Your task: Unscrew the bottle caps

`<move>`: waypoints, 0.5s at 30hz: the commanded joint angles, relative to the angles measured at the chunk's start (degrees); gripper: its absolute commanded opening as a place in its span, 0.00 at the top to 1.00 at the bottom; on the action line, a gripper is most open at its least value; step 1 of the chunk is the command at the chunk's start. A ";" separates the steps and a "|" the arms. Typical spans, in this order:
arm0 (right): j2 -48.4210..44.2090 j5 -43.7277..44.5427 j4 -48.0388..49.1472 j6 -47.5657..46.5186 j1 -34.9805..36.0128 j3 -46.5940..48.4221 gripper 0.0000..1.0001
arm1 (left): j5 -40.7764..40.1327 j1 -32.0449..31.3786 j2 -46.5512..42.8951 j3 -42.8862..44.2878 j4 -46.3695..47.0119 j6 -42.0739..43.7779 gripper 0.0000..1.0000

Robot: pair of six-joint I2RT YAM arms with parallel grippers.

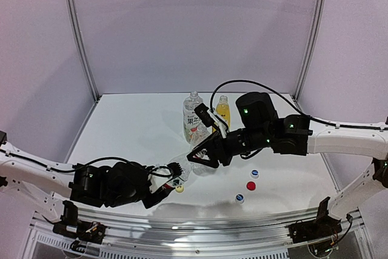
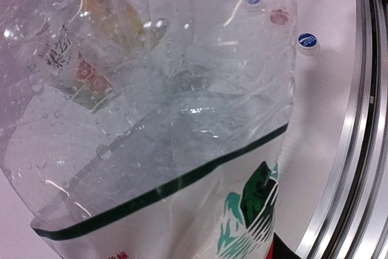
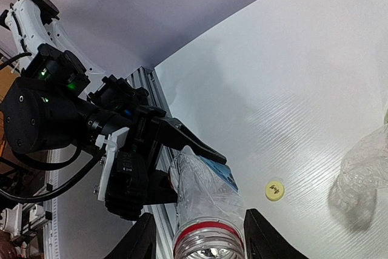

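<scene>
My left gripper [image 1: 171,181] is shut on the lower body of the clear bottle with the white and green label [image 1: 180,171], holding it tilted above the table. That bottle fills the left wrist view [image 2: 151,119]. In the right wrist view its open mouth with a red ring [image 3: 206,235] has no cap. My right gripper [image 3: 202,219] is open, with a finger on each side of the neck. On the table lie the yellow cap [image 1: 179,188], the red cap [image 1: 251,185] and two blue-and-white caps [image 1: 254,174] [image 1: 239,198]. The fruit-label bottle [image 1: 193,116] and the yellow bottle [image 1: 223,110] stand behind.
The plain clear bottle [image 3: 364,162] stands crumpled to the right of the held one, under my right arm [image 1: 203,167]. The aluminium rail [image 2: 357,150] runs along the table's near edge. A black cable [image 1: 242,83] loops above my right wrist.
</scene>
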 commanded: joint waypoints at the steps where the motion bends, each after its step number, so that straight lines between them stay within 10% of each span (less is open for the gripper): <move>1: 0.52 -1.75 0.21 1.05 0.42 1.25 0.55 | -0.77 -0.22 -0.06 1.45 -0.47 0.24 1.00; 8: 1.52 -2.79 -0.84 1.59 0.51 1.88 0.87 | -1.68 -0.22 0.00 1.56 -0.68 0.00 0.98; 15: -1.96 2.93 -13.78 -1.27 0.56 7.70 1.00 | -6.43 -0.22 1.36 3.35 -2.64 -1.73 0.39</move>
